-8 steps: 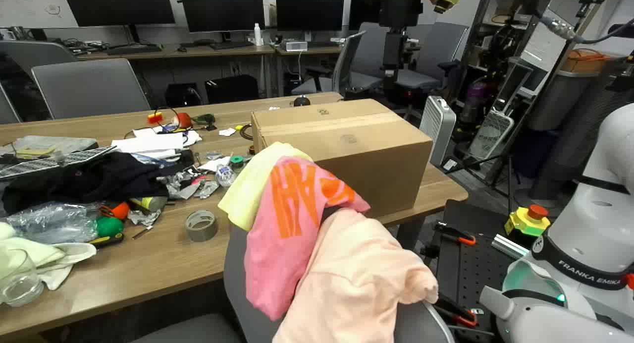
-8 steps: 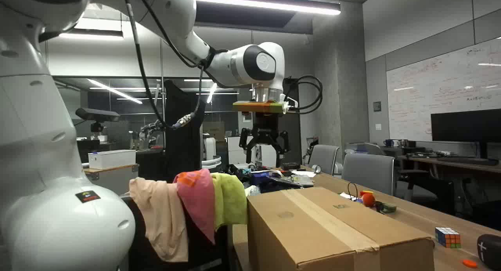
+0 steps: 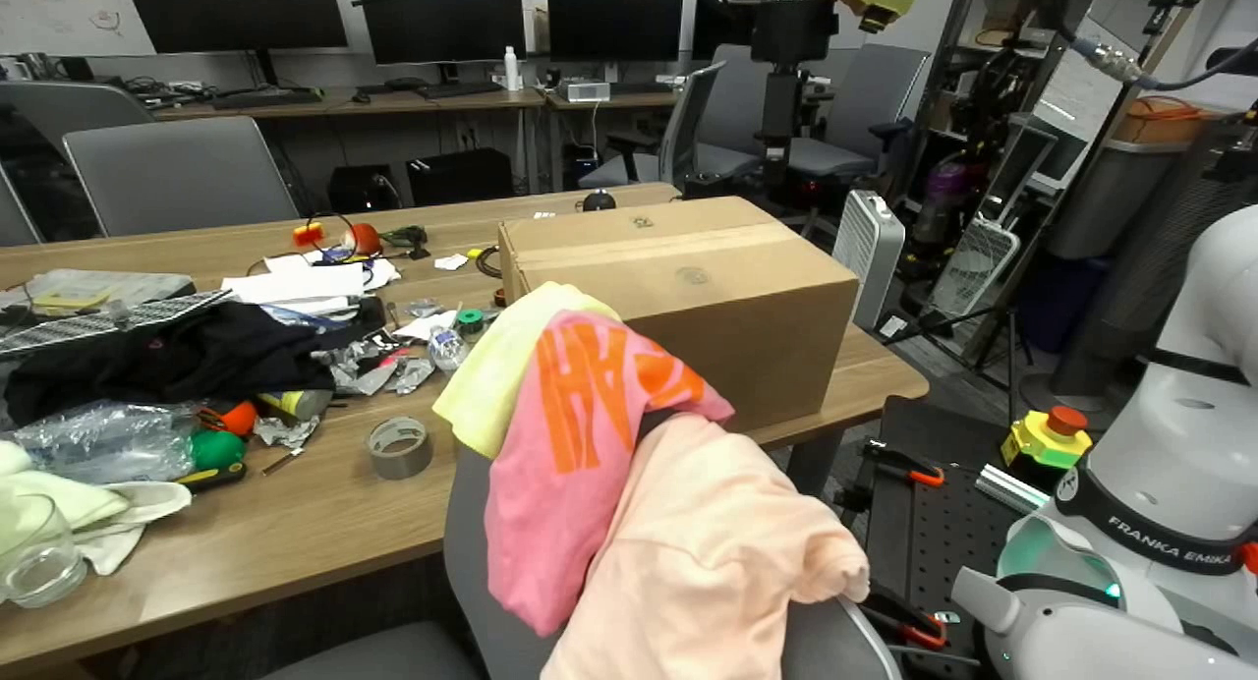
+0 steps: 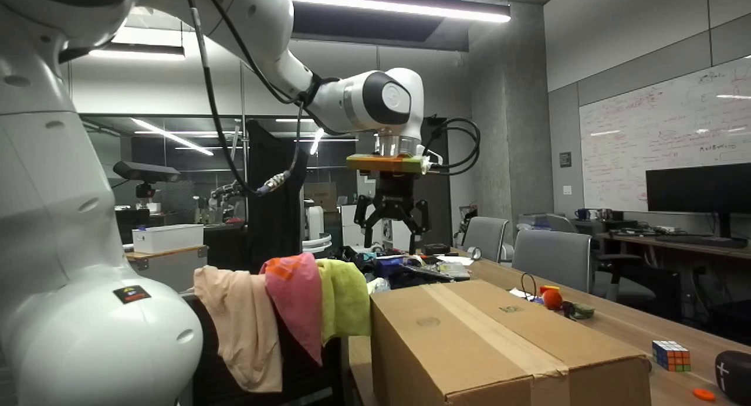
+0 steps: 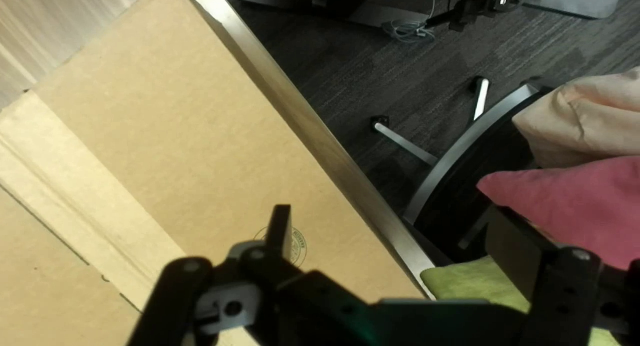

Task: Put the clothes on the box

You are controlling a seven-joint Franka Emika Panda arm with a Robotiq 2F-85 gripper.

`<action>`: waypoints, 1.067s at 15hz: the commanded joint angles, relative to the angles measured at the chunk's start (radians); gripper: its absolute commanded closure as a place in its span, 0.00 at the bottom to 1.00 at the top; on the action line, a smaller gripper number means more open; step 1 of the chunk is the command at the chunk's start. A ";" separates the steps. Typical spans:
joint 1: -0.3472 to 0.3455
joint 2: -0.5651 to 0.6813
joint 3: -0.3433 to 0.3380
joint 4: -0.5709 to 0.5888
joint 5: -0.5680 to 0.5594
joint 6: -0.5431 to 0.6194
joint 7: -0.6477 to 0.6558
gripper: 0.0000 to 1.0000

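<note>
Three garments hang over a chair back beside the closed cardboard box (image 3: 747,346). The yellow one (image 3: 501,366) is nearest the box, the pink one (image 3: 560,523) with orange letters is in the middle, the peach one (image 3: 708,542) is farthest. In an exterior view the yellow (image 4: 346,297), pink (image 4: 296,306) and peach (image 4: 243,324) garments hang left of the box (image 4: 469,335). My gripper (image 4: 390,242) is open, empty and pointing down, high above. In the wrist view its fingers (image 5: 395,236) are wide apart, over the box (image 5: 175,111) edge and yellow garment (image 5: 475,281).
The box stands on a wooden table (image 3: 324,533) near its edge. A tape roll (image 3: 399,447), a black cloth (image 3: 177,356) and clutter lie farther along. A Rubik's cube (image 4: 671,356) sits beside the box. The chair's rim (image 5: 450,151) stands close to the table edge.
My open gripper has moved slightly left and down in an exterior view. The garments and the box have not moved.
</note>
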 commanded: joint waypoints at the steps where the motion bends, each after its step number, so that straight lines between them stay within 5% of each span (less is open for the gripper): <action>1: 0.021 -0.023 0.030 -0.010 0.037 -0.061 -0.054 0.00; 9: 0.088 -0.043 0.095 -0.034 0.278 -0.131 -0.024 0.00; 16: 0.122 -0.058 0.200 -0.111 0.341 -0.030 0.094 0.00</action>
